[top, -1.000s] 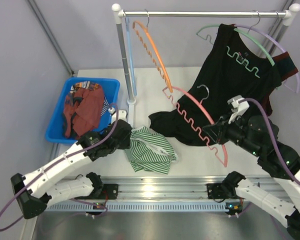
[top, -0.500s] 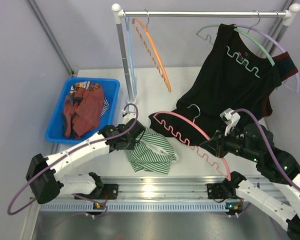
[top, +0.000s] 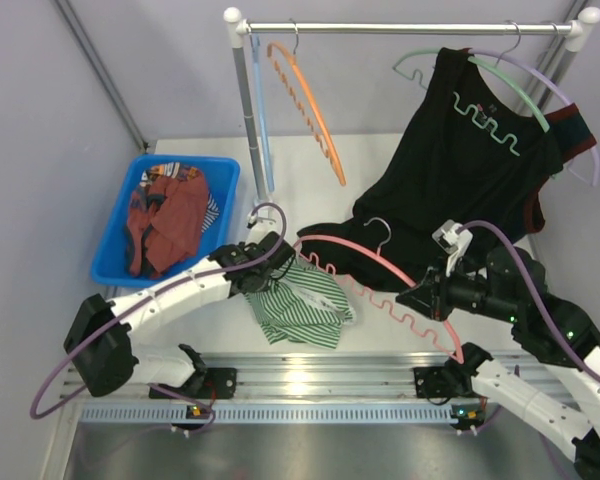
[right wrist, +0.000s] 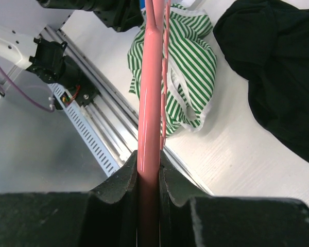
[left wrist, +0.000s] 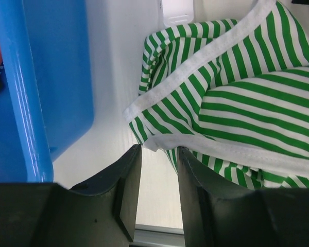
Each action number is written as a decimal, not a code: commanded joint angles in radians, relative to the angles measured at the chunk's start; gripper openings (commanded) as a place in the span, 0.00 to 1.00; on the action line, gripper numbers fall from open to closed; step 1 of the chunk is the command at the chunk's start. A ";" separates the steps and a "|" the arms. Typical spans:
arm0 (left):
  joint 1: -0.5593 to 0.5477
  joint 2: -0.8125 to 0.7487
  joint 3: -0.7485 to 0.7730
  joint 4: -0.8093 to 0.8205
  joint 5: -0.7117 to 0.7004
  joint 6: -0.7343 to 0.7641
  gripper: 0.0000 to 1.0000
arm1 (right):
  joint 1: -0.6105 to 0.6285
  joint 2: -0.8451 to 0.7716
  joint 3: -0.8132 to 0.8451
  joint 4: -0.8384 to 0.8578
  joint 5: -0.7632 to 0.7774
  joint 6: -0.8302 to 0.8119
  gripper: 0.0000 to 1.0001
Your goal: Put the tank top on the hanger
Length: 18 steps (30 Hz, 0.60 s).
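Tabletop [top: 370, 160] white, walls [top: 40, 150] grey | ur L gripper [left wrist: 158, 154] jaws apart by tank top [left wrist: 237, 103] hem | ur R gripper [right wrist: 147, 159] clamped on pink hanger [right wrist: 150, 77] | blue bin [top: 110, 262] far left

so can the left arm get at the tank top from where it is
Probably yes: the left gripper sits at the white-trimmed edge of the tank top, jaws apart, nothing between them and the cloth. The blue bin is off to one side.

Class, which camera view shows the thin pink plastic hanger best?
Top external: the whole thin pink plastic hanger shows, hook and wavy bar. The right wrist view shows only part close up; the left wrist view, none.
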 commanded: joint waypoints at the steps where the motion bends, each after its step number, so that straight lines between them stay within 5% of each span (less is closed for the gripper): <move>1: 0.016 0.012 0.021 0.052 -0.053 0.034 0.39 | 0.013 -0.022 0.043 0.049 -0.058 -0.020 0.00; 12: 0.026 0.035 -0.008 0.097 -0.047 0.060 0.30 | 0.013 -0.034 0.034 0.053 -0.107 -0.023 0.00; 18: 0.027 0.032 -0.025 0.094 -0.028 0.055 0.43 | 0.012 -0.039 0.015 0.061 -0.107 -0.017 0.00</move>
